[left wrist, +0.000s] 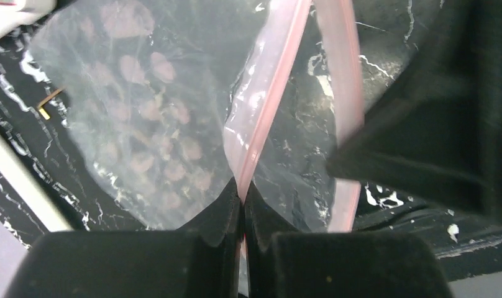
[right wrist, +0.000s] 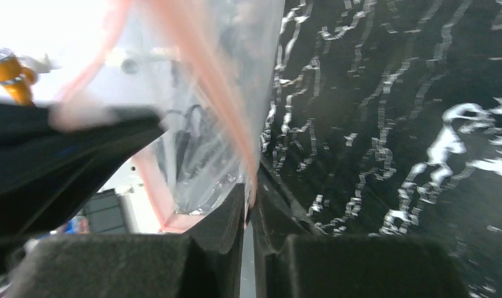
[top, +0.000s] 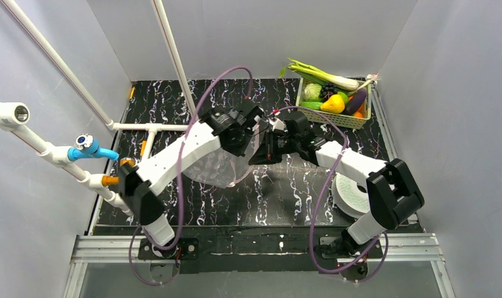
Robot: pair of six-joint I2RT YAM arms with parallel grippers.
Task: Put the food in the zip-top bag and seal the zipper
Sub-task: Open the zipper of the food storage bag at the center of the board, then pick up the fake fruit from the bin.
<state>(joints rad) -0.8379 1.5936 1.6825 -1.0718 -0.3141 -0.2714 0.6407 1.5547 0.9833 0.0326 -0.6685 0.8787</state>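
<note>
The clear zip-top bag (top: 220, 167) hangs between my two arms above the middle of the table. My left gripper (left wrist: 242, 186) is shut on its pink zipper (left wrist: 270, 93), and the crinkly bag body (left wrist: 143, 112) spreads away to the left of the strip. My right gripper (right wrist: 250, 200) pinches the other pink lip (right wrist: 227, 124) at its fingertips, with only a thin slit between the jaws. The food (top: 333, 104), yellow, green and dark purple pieces, lies in the basket at the back right.
The pale green mesh basket (top: 335, 118) stands at the back right with a long leek (top: 317, 73) across its top. A white tape roll (top: 351, 194) lies beside the right arm. White pipes (top: 56, 155) with a blue valve (top: 87, 148) run along the left side.
</note>
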